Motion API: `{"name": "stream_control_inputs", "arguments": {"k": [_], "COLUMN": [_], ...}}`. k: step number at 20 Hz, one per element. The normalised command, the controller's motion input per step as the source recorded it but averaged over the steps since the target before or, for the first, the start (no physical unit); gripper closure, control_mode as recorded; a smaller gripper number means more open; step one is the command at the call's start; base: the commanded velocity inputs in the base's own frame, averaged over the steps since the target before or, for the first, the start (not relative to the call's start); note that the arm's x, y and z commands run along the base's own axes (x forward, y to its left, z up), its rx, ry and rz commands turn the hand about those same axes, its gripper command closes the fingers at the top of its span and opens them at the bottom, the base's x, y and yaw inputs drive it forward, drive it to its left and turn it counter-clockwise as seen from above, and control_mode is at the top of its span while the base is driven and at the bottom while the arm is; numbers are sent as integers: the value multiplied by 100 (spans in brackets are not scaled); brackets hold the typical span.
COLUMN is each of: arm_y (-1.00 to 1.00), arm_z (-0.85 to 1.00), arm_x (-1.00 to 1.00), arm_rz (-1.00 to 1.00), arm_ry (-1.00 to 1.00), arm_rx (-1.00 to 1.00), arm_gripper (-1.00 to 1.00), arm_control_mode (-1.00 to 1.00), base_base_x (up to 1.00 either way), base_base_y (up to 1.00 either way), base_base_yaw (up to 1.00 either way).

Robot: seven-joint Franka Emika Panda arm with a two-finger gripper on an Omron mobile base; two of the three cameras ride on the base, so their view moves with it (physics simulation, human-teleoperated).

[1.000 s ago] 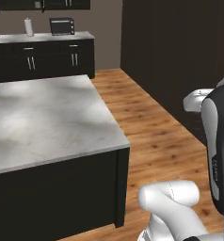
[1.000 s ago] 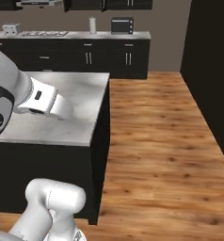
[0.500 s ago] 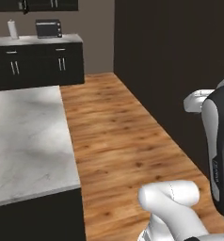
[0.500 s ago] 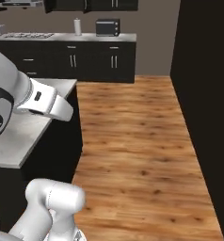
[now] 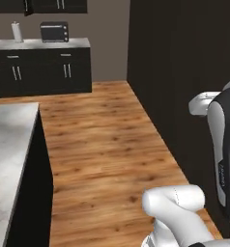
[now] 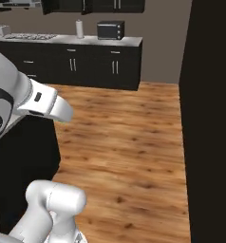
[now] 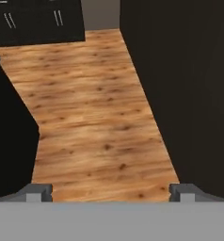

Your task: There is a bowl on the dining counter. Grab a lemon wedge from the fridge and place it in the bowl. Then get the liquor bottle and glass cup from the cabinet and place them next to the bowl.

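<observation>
My gripper [image 7: 111,192] hangs spread wide and empty above the wood floor [image 7: 95,122]. The dining counter [image 5: 8,159] corner sits off to its left, well apart.

Warm orange-brown plank floor [image 5: 102,144] with dark knots runs to black lower cabinets [image 5: 39,72] with silver handles under a pale grey top. On that top: a black toaster oven [image 5: 54,31], a white roll [image 5: 15,32]. Nearby, the dining counter [image 5: 8,159] shows grey-white marbling.
</observation>
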Motion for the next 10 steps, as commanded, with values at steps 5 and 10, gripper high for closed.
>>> {"name": "stream_control_inputs", "arguments": {"k": [5,10], "arm_y": [0,0], "arm_z": [0,0], "arm_x": [0,0], "arm_rz": [0,0], "arm_ry": [0,0], "arm_rx": [0,0], "arm_gripper": [-100,-100], "arm_control_mode": [100,100], "base_base_x": [100,100], "base_base_y": [-76,-41], "base_base_yaw": [21,6]}}
